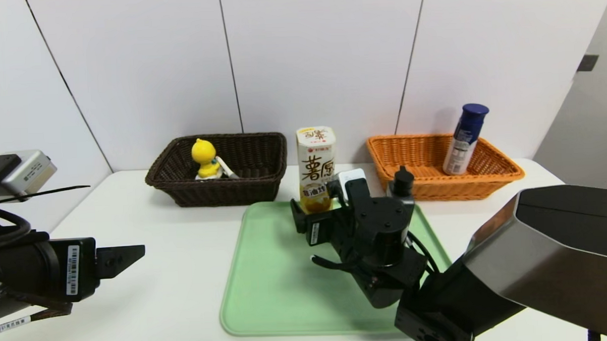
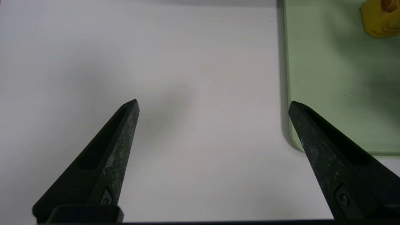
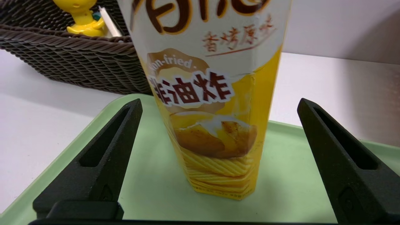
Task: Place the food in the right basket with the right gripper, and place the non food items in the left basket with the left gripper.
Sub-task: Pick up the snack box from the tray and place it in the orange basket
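Observation:
A tall white and yellow box of potato chips [image 1: 316, 165] stands upright at the far edge of the green tray [image 1: 277, 287]. My right gripper [image 3: 218, 101] is open low over the tray, one finger on each side of the box [image 3: 212, 125], and neither touches it. The dark brown left basket [image 1: 223, 193] holds a yellow duck toy [image 1: 205, 159]. In the orange right basket [image 1: 485, 180] a blue and white bottle [image 1: 465, 139] leans against the back wall. My left gripper [image 2: 213, 102] hangs open and empty over the bare table left of the tray.
The white table ends at a white panelled wall just behind both baskets. The tray's near left corner [image 2: 297, 143] lies by my left gripper's fingertip. My right arm's bulky forearm [image 1: 539, 263] covers the tray's right front part.

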